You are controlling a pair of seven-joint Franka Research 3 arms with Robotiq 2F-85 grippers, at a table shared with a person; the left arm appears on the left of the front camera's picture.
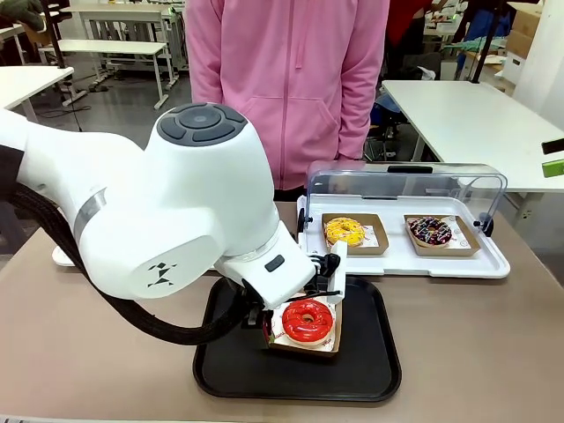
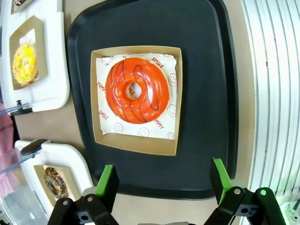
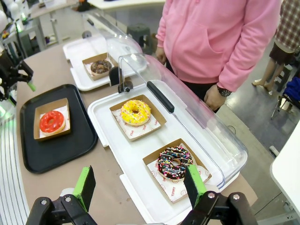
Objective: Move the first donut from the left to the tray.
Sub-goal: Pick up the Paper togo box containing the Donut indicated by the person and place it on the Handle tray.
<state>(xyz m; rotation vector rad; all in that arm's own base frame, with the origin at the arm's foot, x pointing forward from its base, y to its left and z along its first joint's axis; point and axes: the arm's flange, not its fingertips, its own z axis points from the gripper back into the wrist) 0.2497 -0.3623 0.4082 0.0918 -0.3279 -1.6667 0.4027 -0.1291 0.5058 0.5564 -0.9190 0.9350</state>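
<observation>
The left claw (image 2: 162, 183) hangs spread wide and empty above the tray's (image 2: 206, 93) left rim. The right claw (image 3: 140, 187) is spread too. The red donut (image 2: 137, 90) rests in its cardboard holder (image 2: 136, 143) on the tray, a pink-sleeved person (image 1: 286, 79) standing beyond the table (image 1: 476, 352).

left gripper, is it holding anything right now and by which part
Nothing is held. The left gripper is open, its green pads apart and clear of the red donut, which sits in its cardboard holder on the black tray.
</observation>
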